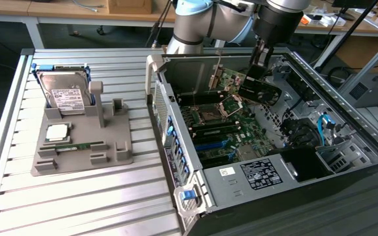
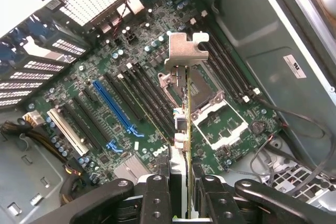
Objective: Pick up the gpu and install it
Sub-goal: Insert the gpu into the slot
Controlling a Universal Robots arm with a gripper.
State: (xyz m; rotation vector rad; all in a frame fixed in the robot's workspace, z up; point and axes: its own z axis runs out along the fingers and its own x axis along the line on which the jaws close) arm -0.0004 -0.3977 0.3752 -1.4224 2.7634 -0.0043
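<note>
1. The gpu (image 1: 258, 87) hung above the open computer case (image 1: 346, 118), tilted, over the far part of the motherboard (image 1: 225, 132), clear of its slots.
2. In the exterior view the card showed a black cooler face with green circuit board along its edge toward the exterior view's left.
3. In the wrist view the gpu (image 2: 187, 145) appeared edge-on: a thin green board running away from the camera, ending in a silver metal bracket (image 2: 185, 51) with a bent, notched tab.
4. The gripper (image 1: 260, 59) came down from the arm (image 1: 241, 19) at the far side of the case; its fingers (image 2: 157, 198) stood partly closed, pinching the card's edge from both sides.
5. Below the card in the wrist view lay the empty CPU socket (image 2: 215, 114), with black memory slots beside it.
6. A long blue expansion slot (image 2: 113, 106) and a white one (image 2: 65, 129) sat on the motherboard, apart from the held card.
7. On the slatted metal worktop (image 1: 77, 196), at the exterior view's left, a grey holder tray (image 1: 120, 152) sat well apart from the case.
8. A silver hard drive (image 1: 67, 96) with a white label leaned upright at the tray's far end.
9. A CPU chip (image 1: 56, 132) lay flat on the tray, and a narrow green RAM stick (image 1: 77, 146) lay just nearer than it.
</note>
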